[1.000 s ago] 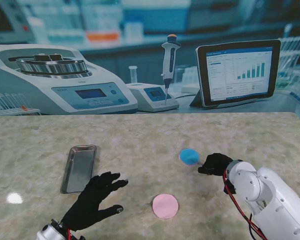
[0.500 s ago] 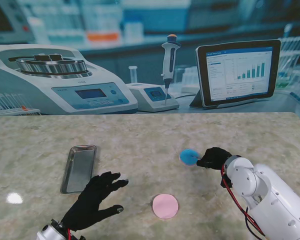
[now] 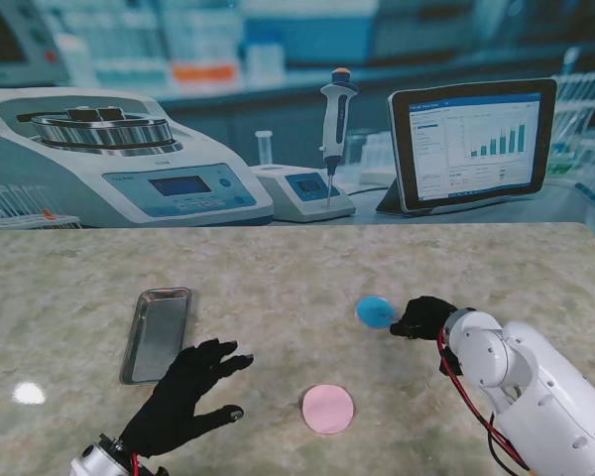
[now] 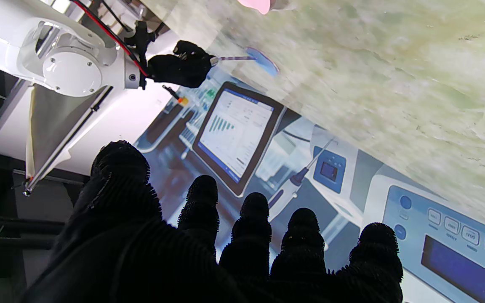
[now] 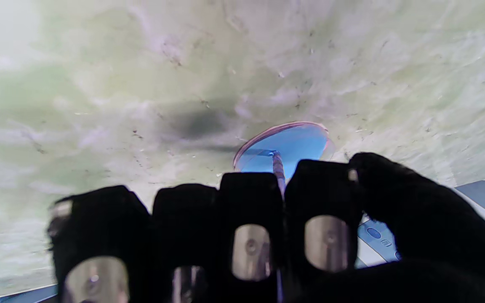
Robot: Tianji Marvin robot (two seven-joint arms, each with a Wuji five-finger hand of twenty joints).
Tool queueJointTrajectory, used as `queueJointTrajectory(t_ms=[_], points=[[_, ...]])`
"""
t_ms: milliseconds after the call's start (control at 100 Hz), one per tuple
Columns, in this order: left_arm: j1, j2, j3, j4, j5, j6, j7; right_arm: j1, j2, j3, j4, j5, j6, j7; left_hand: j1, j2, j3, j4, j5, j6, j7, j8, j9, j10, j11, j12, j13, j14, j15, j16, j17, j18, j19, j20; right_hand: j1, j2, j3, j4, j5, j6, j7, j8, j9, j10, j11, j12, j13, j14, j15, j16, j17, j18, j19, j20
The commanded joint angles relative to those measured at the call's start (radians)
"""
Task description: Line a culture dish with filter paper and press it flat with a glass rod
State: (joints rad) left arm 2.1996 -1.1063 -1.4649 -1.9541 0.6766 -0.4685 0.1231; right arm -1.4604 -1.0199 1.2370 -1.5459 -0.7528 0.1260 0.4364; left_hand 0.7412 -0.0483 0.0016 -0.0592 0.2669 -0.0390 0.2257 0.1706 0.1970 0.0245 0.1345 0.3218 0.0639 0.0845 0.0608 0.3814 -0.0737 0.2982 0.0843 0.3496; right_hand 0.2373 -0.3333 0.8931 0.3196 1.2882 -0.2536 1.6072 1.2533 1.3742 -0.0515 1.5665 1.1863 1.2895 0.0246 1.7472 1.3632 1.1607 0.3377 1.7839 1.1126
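Right hand (image 3: pixel 423 317): fingers curled tight around a thin glass rod (image 5: pixel 278 168); rod tip rests on the blue filter paper (image 3: pixel 375 311) inside the culture dish (image 5: pixel 326 148), right of table centre.
Left hand (image 3: pixel 183 392): fingers spread wide, nothing held, nearer to me on the left; it does not touch the marble table (image 3: pixel 297 268).
Pink disc (image 3: pixel 328 409): flat on the table, nearer to me, between the two hands.
Metal tray (image 3: pixel 159 333): left side, just beyond the left hand's fingertips.
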Motion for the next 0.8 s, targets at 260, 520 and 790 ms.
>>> queueJointTrajectory(t_ms=[260, 520, 790], points=[[0.009, -0.002, -0.001, -0.008, -0.002, -0.006, 0.001, -0.050, 0.005, 0.031, -0.052, -0.010, 0.002, 0.020, -0.002, 0.033, -0.026, 0.023, -0.024, -0.038, 0.009, 0.006, -0.039, -0.034, -0.022, -0.018, -0.028, -0.034, -0.017, -0.014, -0.002, -0.037, -0.051, -0.042, -0.014, 0.040, -0.014, 0.022, 0.071, 0.087, 0.060, 0.006, 0.067, -0.049, 0.178, 0.022, 0.024, -0.174, 0.105, 0.035, 0.045, -0.006, 0.310, 0.036], [0.010, -0.002, 0.001, -0.009, -0.002, -0.006, 0.003, -0.033, -0.004, 0.024, -0.043, 0.013, -0.010, -0.024, -0.002, 0.033, -0.026, 0.023, -0.024, -0.038, 0.008, 0.005, -0.039, -0.033, -0.023, -0.018, -0.027, -0.034, -0.017, -0.014, -0.002, -0.036, -0.051, -0.042, -0.014, 0.037, -0.012, 0.023, 0.071, 0.087, 0.059, 0.006, 0.067, -0.049, 0.178, 0.022, 0.024, -0.171, 0.105, 0.035, 0.044, -0.004, 0.310, 0.037], [0.014, -0.002, -0.002, -0.011, -0.001, -0.001, 0.001, 0.029, -0.002, -0.036, 0.023, 0.022, 0.005, -0.014, -0.003, 0.033, -0.026, 0.023, -0.024, -0.039, 0.009, 0.006, -0.039, -0.033, -0.022, -0.018, -0.028, -0.033, -0.017, -0.014, -0.003, -0.036, -0.051, -0.042, -0.016, 0.039, -0.012, 0.022, 0.071, 0.086, 0.059, 0.006, 0.067, -0.049, 0.178, 0.023, 0.025, -0.172, 0.105, 0.035, 0.045, -0.006, 0.310, 0.036]])
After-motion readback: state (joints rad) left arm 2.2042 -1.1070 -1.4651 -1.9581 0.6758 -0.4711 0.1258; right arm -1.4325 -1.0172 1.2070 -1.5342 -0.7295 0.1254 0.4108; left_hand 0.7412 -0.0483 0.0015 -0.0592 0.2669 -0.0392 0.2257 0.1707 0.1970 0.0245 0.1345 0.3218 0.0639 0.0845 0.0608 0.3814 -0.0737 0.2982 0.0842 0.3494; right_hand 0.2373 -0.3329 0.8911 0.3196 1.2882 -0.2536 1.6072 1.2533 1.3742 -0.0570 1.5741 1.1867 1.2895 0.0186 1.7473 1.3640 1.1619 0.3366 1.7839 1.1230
